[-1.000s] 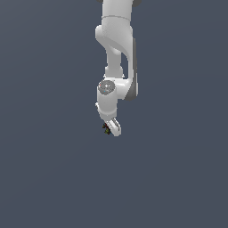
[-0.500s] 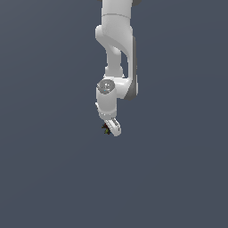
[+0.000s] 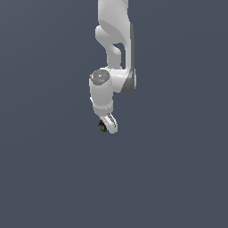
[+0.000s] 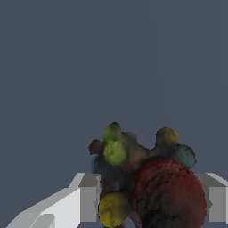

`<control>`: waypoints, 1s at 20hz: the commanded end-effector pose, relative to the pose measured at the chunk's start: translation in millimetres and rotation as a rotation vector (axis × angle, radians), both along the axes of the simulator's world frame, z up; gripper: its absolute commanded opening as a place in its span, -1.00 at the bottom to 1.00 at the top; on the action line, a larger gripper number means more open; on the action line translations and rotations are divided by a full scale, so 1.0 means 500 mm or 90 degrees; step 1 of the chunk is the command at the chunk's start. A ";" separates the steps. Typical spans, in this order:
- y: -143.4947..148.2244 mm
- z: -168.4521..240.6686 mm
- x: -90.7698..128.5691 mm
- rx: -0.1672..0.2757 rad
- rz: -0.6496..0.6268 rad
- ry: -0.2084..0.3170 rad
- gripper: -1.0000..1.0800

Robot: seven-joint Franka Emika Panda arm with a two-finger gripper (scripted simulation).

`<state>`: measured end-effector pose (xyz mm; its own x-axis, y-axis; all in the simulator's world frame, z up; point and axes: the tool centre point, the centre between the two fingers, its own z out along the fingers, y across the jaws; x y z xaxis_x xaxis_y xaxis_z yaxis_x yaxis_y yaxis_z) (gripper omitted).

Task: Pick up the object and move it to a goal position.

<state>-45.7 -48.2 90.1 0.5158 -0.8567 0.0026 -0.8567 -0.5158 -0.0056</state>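
Between the jaws sits the object (image 4: 142, 178), a dark lumpy mass with coloured knobs; the gripper (image 4: 149, 200) is spread wide around it, both fingers (image 4: 87, 198) touching its sides.

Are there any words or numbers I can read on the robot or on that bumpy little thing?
None: no words, numbers or signs show in either view.
The arm is white with grey parts.
The object, between the pincer's fingers, shows only red, yellow-green, mustard-yellow, blue and dark brown lumps.
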 end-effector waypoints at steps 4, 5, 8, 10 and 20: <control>-0.034 0.098 0.027 -0.001 -0.001 -0.001 -1.00; -0.041 0.118 0.032 -0.001 -0.001 0.000 -1.00; -0.062 0.178 0.049 -0.001 -0.001 0.000 -1.00; -0.075 0.217 0.060 -0.002 -0.001 0.001 -1.00; -0.138 0.404 0.116 -0.002 -0.001 0.002 -1.00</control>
<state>8.2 -112.8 277.6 0.5140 -0.8578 0.0036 -0.8578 -0.5140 -0.0018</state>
